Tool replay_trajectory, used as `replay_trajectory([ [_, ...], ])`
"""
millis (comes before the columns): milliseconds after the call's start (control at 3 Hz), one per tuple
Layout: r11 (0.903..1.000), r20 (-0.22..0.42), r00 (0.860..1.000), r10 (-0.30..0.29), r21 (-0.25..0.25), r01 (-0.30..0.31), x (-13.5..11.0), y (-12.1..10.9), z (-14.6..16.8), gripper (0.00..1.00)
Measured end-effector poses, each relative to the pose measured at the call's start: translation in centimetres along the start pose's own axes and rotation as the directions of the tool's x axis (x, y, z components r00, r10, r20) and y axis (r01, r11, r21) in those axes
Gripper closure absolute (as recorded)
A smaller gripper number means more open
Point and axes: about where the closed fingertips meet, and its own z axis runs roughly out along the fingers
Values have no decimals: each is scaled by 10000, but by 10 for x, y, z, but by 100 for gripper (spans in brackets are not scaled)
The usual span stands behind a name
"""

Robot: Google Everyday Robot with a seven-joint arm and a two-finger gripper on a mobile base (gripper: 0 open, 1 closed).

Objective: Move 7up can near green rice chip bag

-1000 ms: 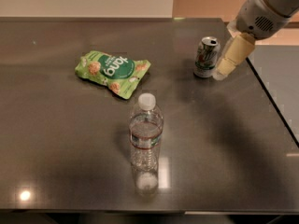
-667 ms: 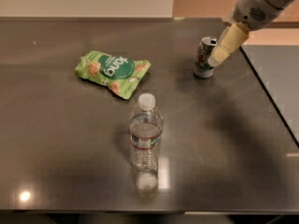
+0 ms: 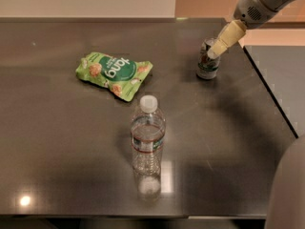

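Note:
The 7up can point(image 3: 207, 67) stands upright on the dark table point(image 3: 57, 142) at the back right. The green rice chip bag point(image 3: 113, 74) lies flat to the left of the can, about a third of the table's width away. My gripper point(image 3: 213, 53) comes down from the upper right and its cream tip sits over the can's top rim, hiding part of the rim. I cannot tell whether it touches the can.
A clear plastic water bottle point(image 3: 147, 138) with a white cap stands in the middle front of the table. The table's right edge point(image 3: 269, 94) runs close to the right of the can. A grey rounded part point(image 3: 290, 190) fills the lower right corner.
My gripper has moved to the left, from beside the can's right side to over its top. The can, bag and bottle have not moved.

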Motion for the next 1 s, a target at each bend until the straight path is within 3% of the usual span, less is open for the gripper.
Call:
replay_trajectory([
  [1000, 9974, 69, 9985, 544, -480, -540, 21, -16, 34, 0],
])
